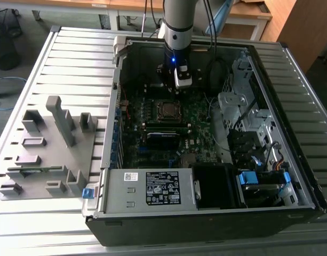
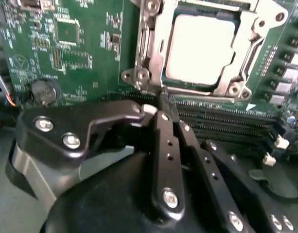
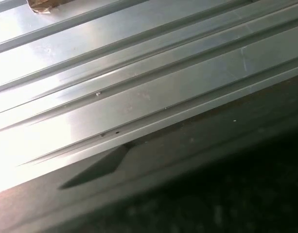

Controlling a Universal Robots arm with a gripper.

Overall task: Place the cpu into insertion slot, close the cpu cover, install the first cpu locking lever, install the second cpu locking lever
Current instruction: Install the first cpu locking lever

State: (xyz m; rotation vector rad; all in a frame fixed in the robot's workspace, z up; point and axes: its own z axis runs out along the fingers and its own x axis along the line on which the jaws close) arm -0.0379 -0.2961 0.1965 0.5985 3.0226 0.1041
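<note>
Ribbed grey metal forms the desk (image 1: 56, 64), and an open case (image 1: 206, 226) lies flat on it, its rim boxing in the working space on all four sides. In the first wrist view a dark case wall (image 3: 212, 184) runs beside the desk's bare ribs (image 3: 139, 73). A grey fixture (image 1: 51, 144) stands on the desk at the exterior view's left, well apart from the arm.

Inside the case the arm comes down near the far wall, with cables (image 1: 216, 69) hanging just beside it toward the exterior view's right. A power supply (image 1: 152, 189) fills the near edge, and a drive cage (image 1: 235, 106) crowds the side at the exterior view's right. The board (image 1: 198, 120) between them lies open from above.

The cpu (image 1: 166, 110) sits in its socket in the middle of the board. In the second wrist view the cpu (image 2: 200, 48) shows pale through the square window of the cover (image 2: 248, 41), which lies flat around it. The gripper (image 1: 182, 80) hangs above the board on the far side of the socket. In the second wrist view the gripper (image 2: 156, 108) has its black fingers (image 2: 166, 145) pressed together with nothing between them, tips just beside the socket's corner and over the memory slots (image 2: 226, 121). A coin battery (image 2: 44, 92) sits well off to one side.
</note>
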